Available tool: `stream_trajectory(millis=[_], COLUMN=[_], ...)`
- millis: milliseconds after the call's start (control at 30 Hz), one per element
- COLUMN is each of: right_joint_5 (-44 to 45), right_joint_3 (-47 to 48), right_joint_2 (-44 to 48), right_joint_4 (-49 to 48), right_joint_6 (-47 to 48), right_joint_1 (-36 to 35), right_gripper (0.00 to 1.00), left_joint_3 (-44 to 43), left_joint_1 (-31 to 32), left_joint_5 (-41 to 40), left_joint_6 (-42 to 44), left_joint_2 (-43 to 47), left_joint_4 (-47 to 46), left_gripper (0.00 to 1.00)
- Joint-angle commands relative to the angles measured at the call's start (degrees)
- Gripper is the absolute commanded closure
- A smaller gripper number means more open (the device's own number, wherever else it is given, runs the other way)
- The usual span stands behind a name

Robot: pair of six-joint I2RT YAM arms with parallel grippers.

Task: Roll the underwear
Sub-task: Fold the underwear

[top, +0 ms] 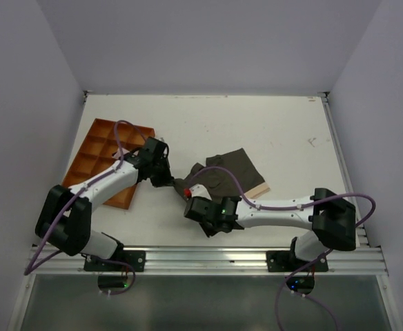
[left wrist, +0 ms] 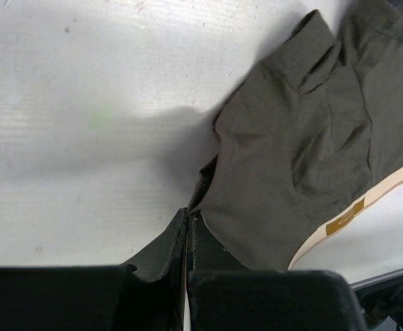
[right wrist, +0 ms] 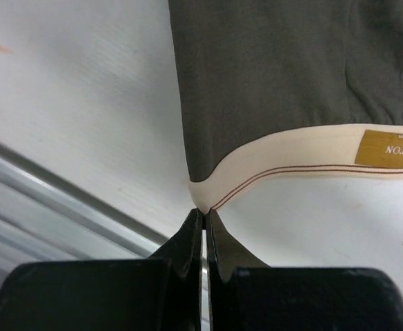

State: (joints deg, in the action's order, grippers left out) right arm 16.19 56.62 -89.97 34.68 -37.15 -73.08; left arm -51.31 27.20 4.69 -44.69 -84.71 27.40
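The underwear [top: 232, 169] is a dark brownish-grey cloth creased and partly lifted in the middle of the table, with a light tan waistband [top: 259, 190] along its near right edge. My left gripper [top: 174, 182] is at its left side. In the left wrist view that gripper [left wrist: 189, 214] is shut on a pinched edge of the underwear [left wrist: 305, 158]. My right gripper [top: 190, 195] is at the near left corner. The right wrist view shows this gripper [right wrist: 205, 209] shut on the corner of the waistband [right wrist: 291, 162], which carries a gold label [right wrist: 389, 147].
An orange compartment tray [top: 108, 162] lies at the left of the table, partly under the left arm. Grey walls close in the table at the back and both sides. A metal rail [top: 208, 256] runs along the near edge.
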Motion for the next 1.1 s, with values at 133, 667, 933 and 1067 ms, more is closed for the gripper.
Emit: stream_trajectory(millis=[133,667,933,1067], right_joint_5=[-0.3,6.5,1.1,1.7], right_joint_3=[7.2,13.9,14.2,17.1], right_joint_2=[2.3,8.4,7.3,7.7], right_joint_4=[5.3,14.0,10.9,11.3], right_joint_6=[-3.4,-3.7,-2.2,-1.9], right_joint_1=[-7.3,-6.6,-6.6,-6.7], right_gripper=[1.00,1.00,1.00,1.00], left_joint_3=[-2.8,-18.0,-19.4,-17.9], left_joint_1=[0.3,0.3,0.5,0.6], left_joint_5=[-4.2,-2.6,-8.9,-9.3], left_joint_6=[1.1,0.4,1.4,0.9], left_joint_2=[9.6,5.3,6.8,10.5], left_joint_4=[15.1,16.1,24.5,26.5], left_gripper=[1.00,1.00,1.00,1.00])
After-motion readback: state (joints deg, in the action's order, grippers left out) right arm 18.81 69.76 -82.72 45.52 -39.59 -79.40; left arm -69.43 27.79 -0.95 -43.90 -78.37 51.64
